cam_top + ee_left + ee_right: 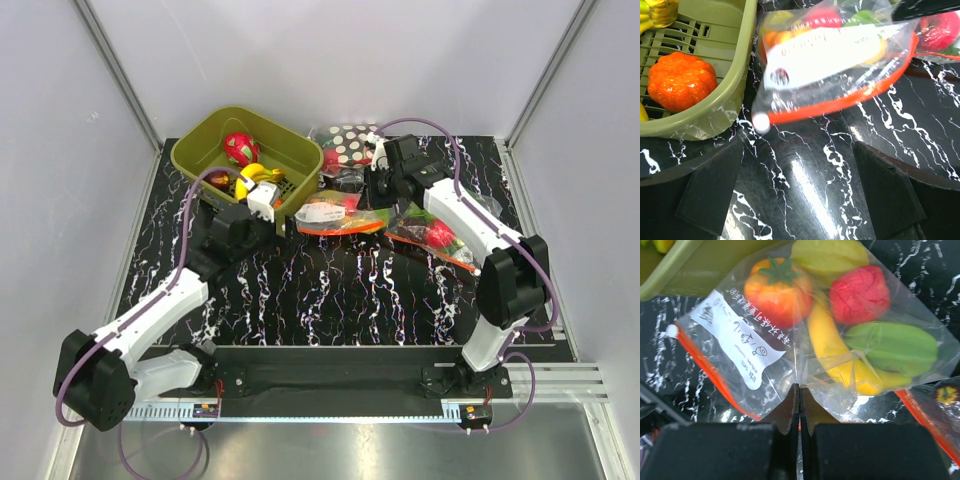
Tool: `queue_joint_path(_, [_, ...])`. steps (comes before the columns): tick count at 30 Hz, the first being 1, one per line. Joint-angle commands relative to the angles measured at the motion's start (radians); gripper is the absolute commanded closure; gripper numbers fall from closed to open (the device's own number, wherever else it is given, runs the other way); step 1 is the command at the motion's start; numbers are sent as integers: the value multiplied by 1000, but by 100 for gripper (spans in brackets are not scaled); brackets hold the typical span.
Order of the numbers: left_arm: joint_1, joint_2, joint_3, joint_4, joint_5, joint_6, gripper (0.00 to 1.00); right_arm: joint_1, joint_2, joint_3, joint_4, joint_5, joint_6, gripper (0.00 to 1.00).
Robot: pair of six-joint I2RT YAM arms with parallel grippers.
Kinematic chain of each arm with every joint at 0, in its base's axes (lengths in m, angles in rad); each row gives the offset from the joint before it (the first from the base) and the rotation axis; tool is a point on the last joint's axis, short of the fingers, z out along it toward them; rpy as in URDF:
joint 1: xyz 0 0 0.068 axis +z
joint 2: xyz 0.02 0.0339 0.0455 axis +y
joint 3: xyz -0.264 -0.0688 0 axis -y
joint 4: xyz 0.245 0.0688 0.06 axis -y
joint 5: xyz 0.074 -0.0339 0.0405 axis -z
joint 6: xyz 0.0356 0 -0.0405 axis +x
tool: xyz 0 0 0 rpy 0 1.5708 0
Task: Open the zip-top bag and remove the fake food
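right claw (pixel 799 392) pinches the zip-top bag (pixel 747 340); left claw (pixel 799 170) gapes wide beside it.

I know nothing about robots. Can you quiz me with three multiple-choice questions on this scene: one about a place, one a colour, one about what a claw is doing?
1. In the top view, the green basket lies where from the zip-top bag? A) left B) right C) underneath
2. The bag's zip strip is: A) blue B) white C) orange-red
3. The right gripper is: A) wide open B) shut on the zip-top bag C) out of view
1 A: the basket sits to the bag's left. 2 C: the strip shows orange-red. 3 B: its fingers meet on the bag's edge.
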Motion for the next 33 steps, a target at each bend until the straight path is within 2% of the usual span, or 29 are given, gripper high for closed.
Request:
queue_joint_path(1, [-3,36,-16,137,4,12,1,-16,-68,7,1,-112,16,100])
queue_joint_path(13, [-3,123,-42,227,50,38,1,-58,-99,-22,4,-221,38,100])
queue_joint_path(15, [-4,149,-36,235,62,40,3,-61,-99,-25,4,-232,36,100])
queue_joint_path(17, [-3,178,-17,236,75,43,15,-61,-100,-27,4,-236,36,100])
queue_joint_path(18, [-3,183,-11,232,81,43,26,-64,-97,-30,4,-236,36,100])
queue_joint_path(20, [-4,194,-2,226,108,48,34,-70,-97,-31,1,-235,36,100])
queue_joint_path(21, [-3,199,3,224,121,49,43,-73,-97,-34,2,-233,35,100])
queue_joint_path(24, [-3,206,1,223,179,55,59,-84,-96,-37,4,-233,36,100])
queue_joint_path(25, [-3,208,1,223,193,55,71,-85,-96,-37,4,-230,38,100])
queue_joint_path(27, [-3,215,0,223,243,52,80,-88,-94,-36,7,-220,38,100])
queue_joint_path(28, [-4,221,4,220,257,45,93,-88,-97,-36,6,-215,35,100])
queue_joint_path(30, [-3,229,13,201,286,35,100,-88,-102,-31,-1,-194,27,100])
queue_joint_path(33, [-3,231,47,166,311,5,100,-87,-148,-39,-5,-139,-11,100])
